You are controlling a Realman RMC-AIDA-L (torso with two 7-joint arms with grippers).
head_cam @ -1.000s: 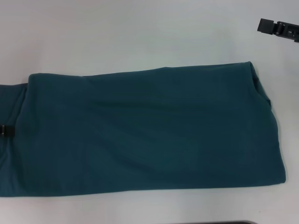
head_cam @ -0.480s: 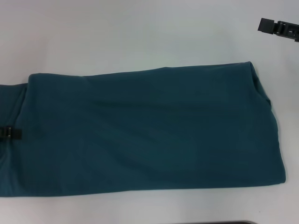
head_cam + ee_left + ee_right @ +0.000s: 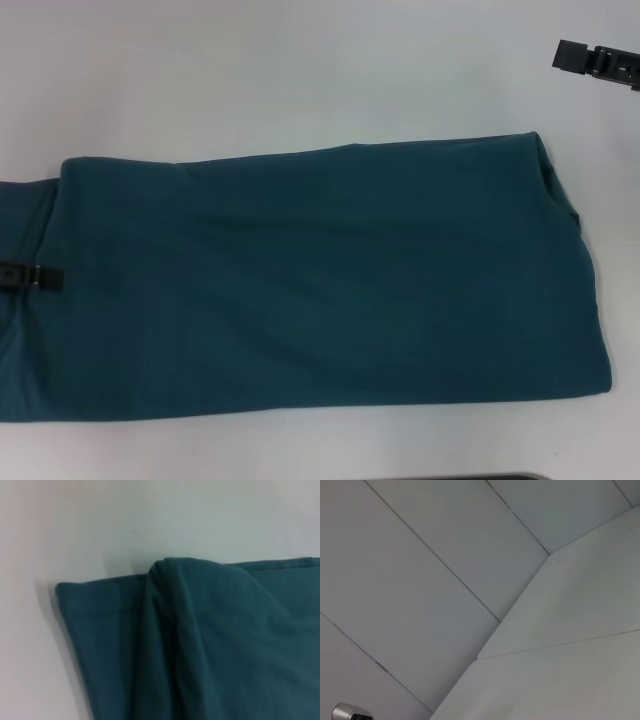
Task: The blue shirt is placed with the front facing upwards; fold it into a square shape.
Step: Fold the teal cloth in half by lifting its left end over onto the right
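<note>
The left gripper (image 3: 32,277) enters at the left edge of the head view as a short dark tip lying over the left part of the blue shirt (image 3: 330,280). Only that tip shows, so whether its fingers are apart or together cannot be told, nor whether it touches the cloth or hangs just above it. Around it the fabric is plain teal, with a lower layer running out past the left edge of the view and an upper folded layer starting beneath the tip.

From there the shirt stretches to the right across the white table (image 3: 300,70) as a long, wide band, folded lengthwise, its far edge slanting slightly and its near edge running almost straight. No lettering or collar shows on the upper face. At its right end the cloth is rounded and bunched in a soft fold.

The left wrist view looks down on one corner of the shirt (image 3: 210,645), where an upper layer with a rounded ridge lies over a flat lower layer whose corner sticks out onto the table (image 3: 75,530).

The right gripper (image 3: 598,62) hangs over bare table at the far right corner of the head view, well apart from the shirt; its finger state cannot be told. Its wrist camera shows pale panels (image 3: 445,570) and a small silver and black object at the lower left.
</note>
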